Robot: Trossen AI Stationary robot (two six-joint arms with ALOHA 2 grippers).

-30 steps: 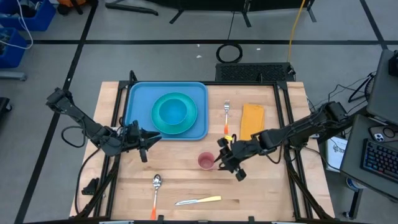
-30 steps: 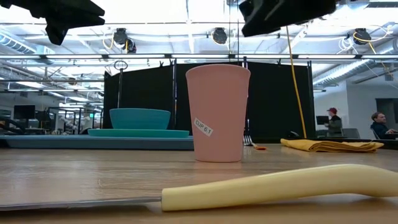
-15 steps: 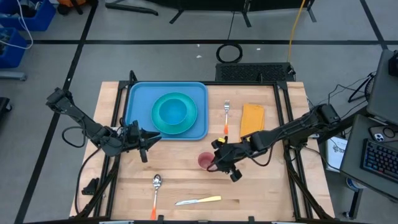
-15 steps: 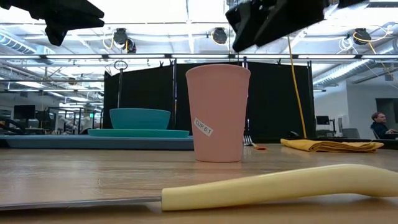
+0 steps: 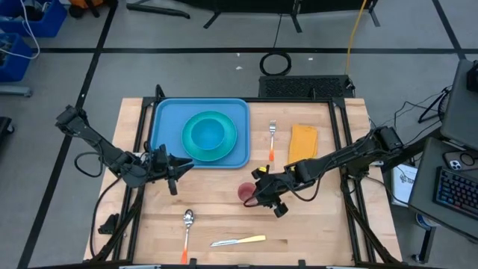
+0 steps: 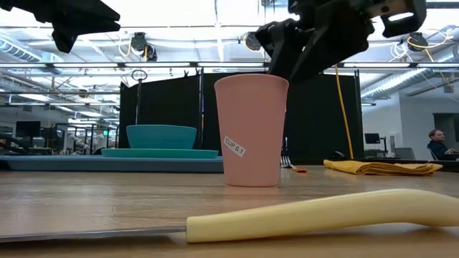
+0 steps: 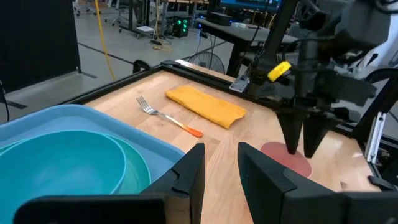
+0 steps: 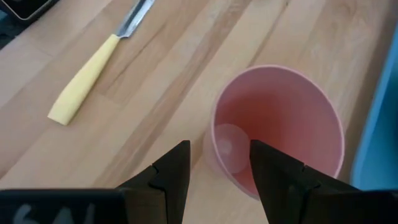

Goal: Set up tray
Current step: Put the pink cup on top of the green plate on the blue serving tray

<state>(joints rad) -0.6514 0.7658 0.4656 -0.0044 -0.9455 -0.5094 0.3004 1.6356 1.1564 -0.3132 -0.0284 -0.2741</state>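
The light-blue tray [image 5: 166,127] lies flat at the far left of the wooden tabletop [image 5: 224,220], its long side running along the tabletop's far edge. A round teal plate [image 5: 193,148] sits on the tray's right half, and a teal bowl [image 5: 208,133] stands in the middle of that plate. In the low view the tray, plate and bowl show as a stack behind and to the left of the pink cup [image 6: 251,129].

The pink cup stands upright on the bare wood, near the tray's near right corner but apart from it. It bears a small white label on its side. The right hand [image 5: 261,196] hangs just above the cup's rim, with its fingers [image 8: 168,171] apart; one finger is outside the rim and the other over the cup's mouth. They hold nothing and do not touch the cup.

The left hand [image 5: 179,166] waits above the tabletop just off the tray's near edge, fingers [image 7: 189,171] set a narrow gap apart and empty.

A fork [image 5: 272,138] with an orange handle lies right of the tray, and a folded yellow napkin [image 5: 302,144] lies just right of the fork. Near the front edge lie a spoon [image 5: 187,228] with an orange handle and a knife [image 5: 237,240] with a pale yellow handle.

A seated person [image 6: 435,142] shows in the room beyond.
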